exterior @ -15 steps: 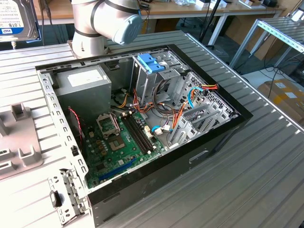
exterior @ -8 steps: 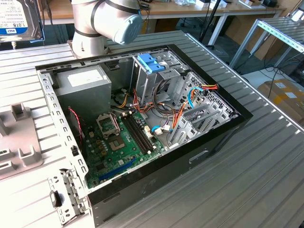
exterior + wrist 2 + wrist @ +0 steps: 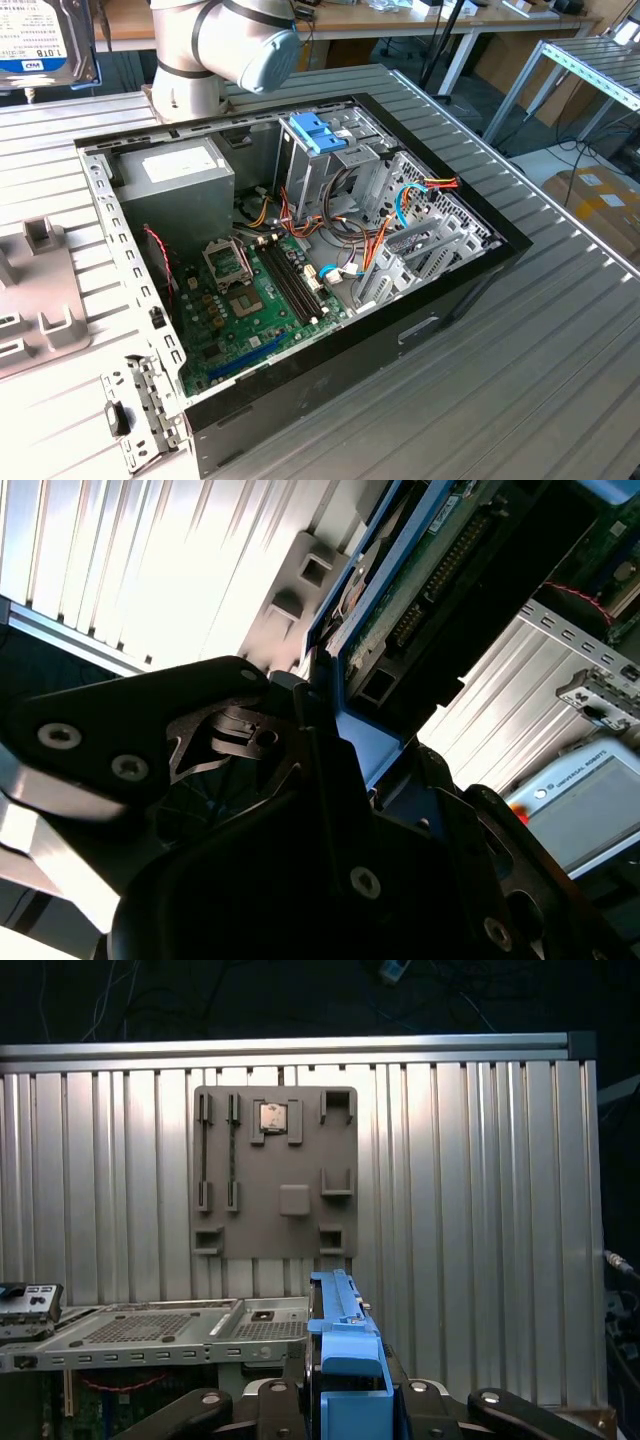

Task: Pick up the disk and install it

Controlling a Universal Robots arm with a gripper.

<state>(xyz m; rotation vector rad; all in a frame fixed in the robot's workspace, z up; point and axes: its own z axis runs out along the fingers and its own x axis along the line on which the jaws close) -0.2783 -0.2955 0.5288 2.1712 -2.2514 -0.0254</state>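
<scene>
Item: disk (image 3: pixel 345 1345), edge-on in its blue carrier, pinched in the tool (image 3: pixel 345 1410), held above the table (image 3: pixel 560 330), apart from the open computer case (image 3: pixel 330 370). Risk: the narrow hold on plastic may slip, and loose cables (image 3: pixel 378 238) could snag the disk.

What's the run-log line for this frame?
claw: shut on disk | disk: in air, clear of grey tray | computer case: open, disk not installed
</scene>
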